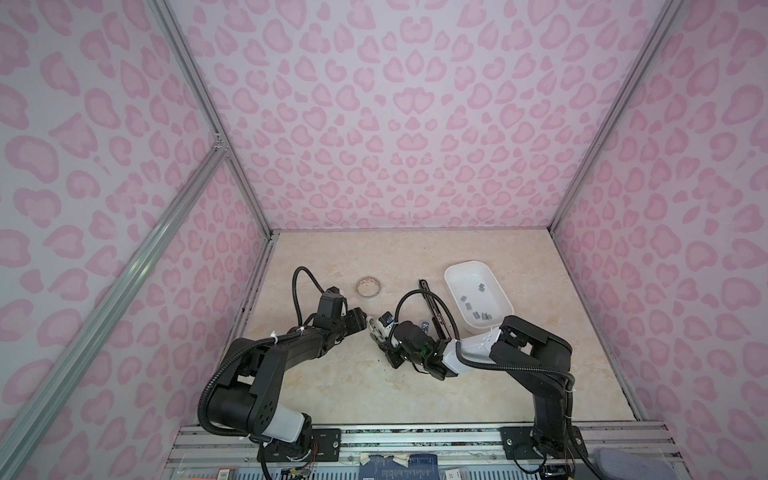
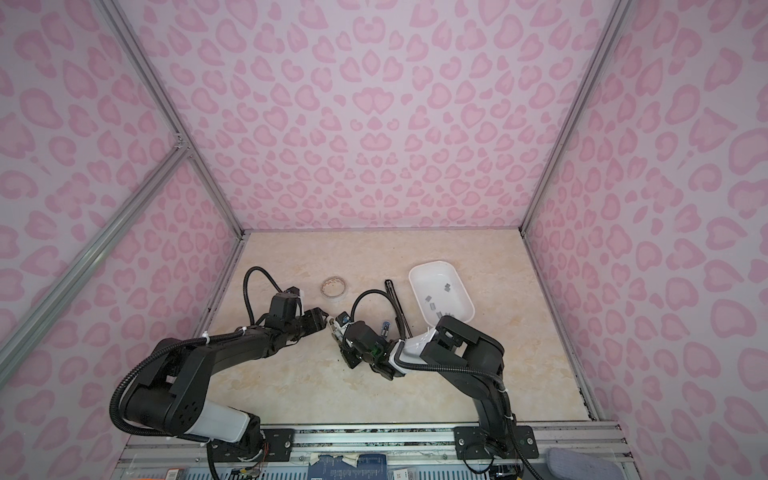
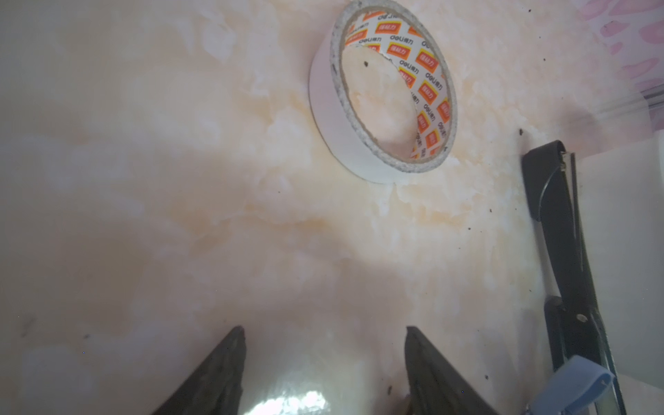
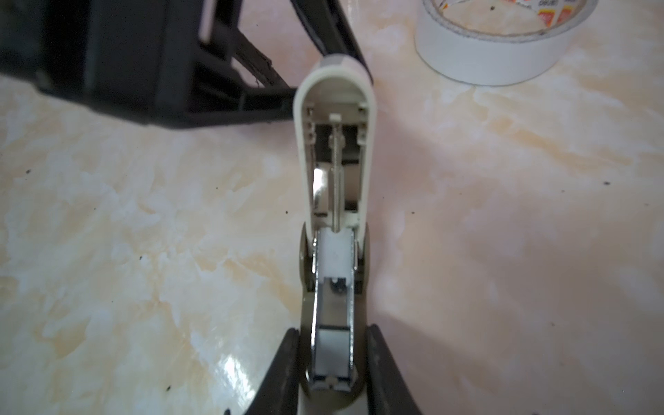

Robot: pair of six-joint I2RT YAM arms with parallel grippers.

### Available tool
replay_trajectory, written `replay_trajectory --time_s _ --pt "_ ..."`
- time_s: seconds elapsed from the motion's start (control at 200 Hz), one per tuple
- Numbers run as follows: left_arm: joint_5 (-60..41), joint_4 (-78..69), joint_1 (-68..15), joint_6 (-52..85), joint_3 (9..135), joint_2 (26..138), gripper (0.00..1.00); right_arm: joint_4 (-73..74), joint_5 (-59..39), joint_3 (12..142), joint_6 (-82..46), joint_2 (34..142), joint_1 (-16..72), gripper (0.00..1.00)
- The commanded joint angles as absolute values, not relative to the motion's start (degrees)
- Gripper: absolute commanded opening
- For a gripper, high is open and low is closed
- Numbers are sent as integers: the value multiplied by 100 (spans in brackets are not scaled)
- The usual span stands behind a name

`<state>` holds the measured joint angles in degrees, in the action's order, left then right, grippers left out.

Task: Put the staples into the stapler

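Observation:
In the right wrist view a small white stapler (image 4: 334, 161) is swung open, its metal channel (image 4: 332, 316) exposed and facing the camera. My right gripper (image 4: 332, 345) is shut on its base. In both top views that stapler (image 1: 376, 328) (image 2: 336, 326) sits mid-table in the right gripper (image 1: 386, 334) (image 2: 344, 332). The left gripper (image 1: 363, 324) (image 2: 323, 319) is just left of it, open and empty, as the left wrist view (image 3: 325, 330) shows. Several grey staples (image 1: 469, 306) (image 2: 433, 306) lie in the white tray (image 1: 457, 270) (image 2: 419, 270).
A roll of white tape (image 1: 369, 287) (image 3: 381, 93) lies behind the grippers. A long black stapler (image 1: 432, 303) (image 3: 560, 233) stretches beside the tray's left wall, with a small blue object (image 1: 424, 327) (image 3: 571, 388) next to it. Pink patterned walls enclose the marble tabletop.

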<state>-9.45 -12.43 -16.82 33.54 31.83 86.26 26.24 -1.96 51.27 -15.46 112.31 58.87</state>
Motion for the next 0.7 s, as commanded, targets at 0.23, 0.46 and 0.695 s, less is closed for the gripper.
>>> replay_trajectory --time_s 0.23,0.46,0.695 --pt "-1469 -2642 -2203 2547 2877 8688 69 2221 -145 5257 -1696 11400 5908 15" --pt "-1550 -3176 -2251 2443 2644 8787 69 2162 -37 5249 -1681 11281 5911 24" --pt "-1225 -3183 -2250 2489 2427 8390 69 2164 70 5083 -1558 10833 5917 41"
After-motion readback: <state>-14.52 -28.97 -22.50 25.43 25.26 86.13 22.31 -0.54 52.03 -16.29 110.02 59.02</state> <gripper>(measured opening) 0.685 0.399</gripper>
